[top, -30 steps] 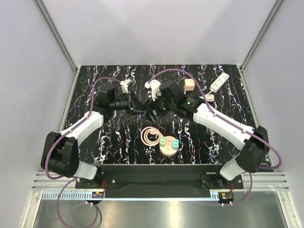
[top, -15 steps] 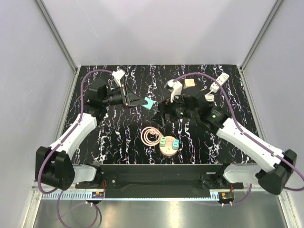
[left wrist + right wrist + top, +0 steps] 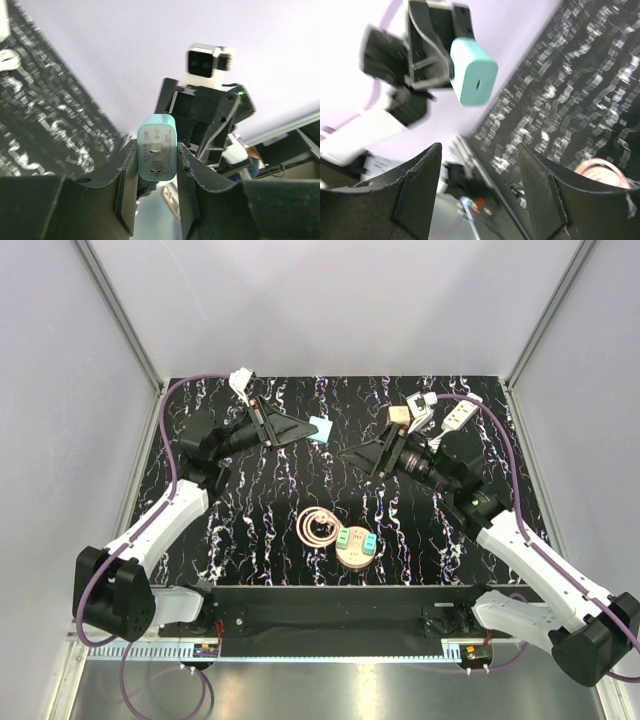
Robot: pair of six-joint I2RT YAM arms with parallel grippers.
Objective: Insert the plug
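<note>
Teal plug [image 3: 320, 428] is clamped between the closed fingers of the left gripper [image 3: 303, 430], held above the black, white-veined table [image 3: 250, 510]. The right gripper [image 3: 350, 453] faces it, near but apart, jaws spread and empty. A white power strip [image 3: 462, 415] lies at the far right corner. Pale walls [image 3: 330, 310] enclose three sides.

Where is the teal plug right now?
In the top view the plug is near the middle, toward the table's far edge, clamped in the left gripper, opposite the open right gripper.
</note>
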